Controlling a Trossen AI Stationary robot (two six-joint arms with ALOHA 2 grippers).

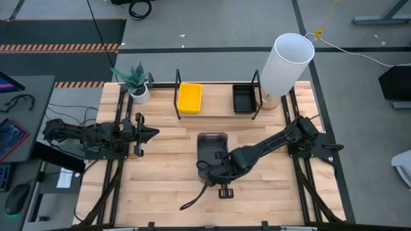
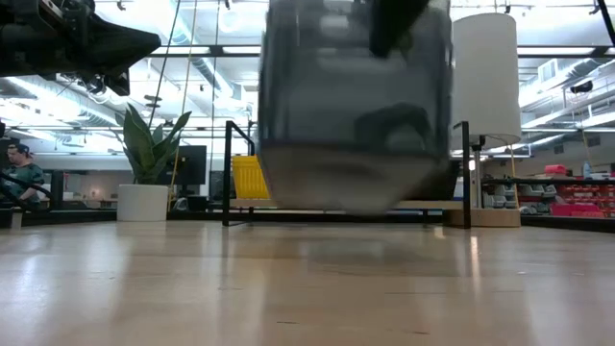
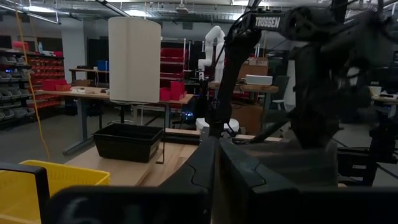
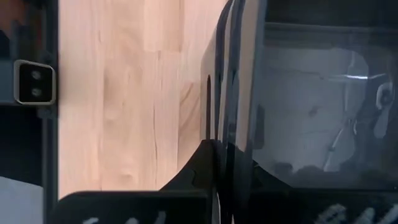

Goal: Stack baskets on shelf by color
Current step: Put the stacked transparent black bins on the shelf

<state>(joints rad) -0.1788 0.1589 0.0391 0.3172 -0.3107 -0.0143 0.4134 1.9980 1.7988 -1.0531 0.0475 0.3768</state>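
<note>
Grey basket (image 1: 210,146) rim clamped in right gripper (image 1: 212,168) fingers, left gripper (image 1: 151,133) fingers together, holding nothing.

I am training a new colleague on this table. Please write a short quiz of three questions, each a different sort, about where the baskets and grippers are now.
1. True or false: the yellow basket sits in the shelf.
2. Which gripper is shut on the grey basket? A. left gripper B. right gripper
3. Fill in: the black basket stands beside the tall white ____.

Key: 1 true; 2 B; 3 cylinder.
</note>
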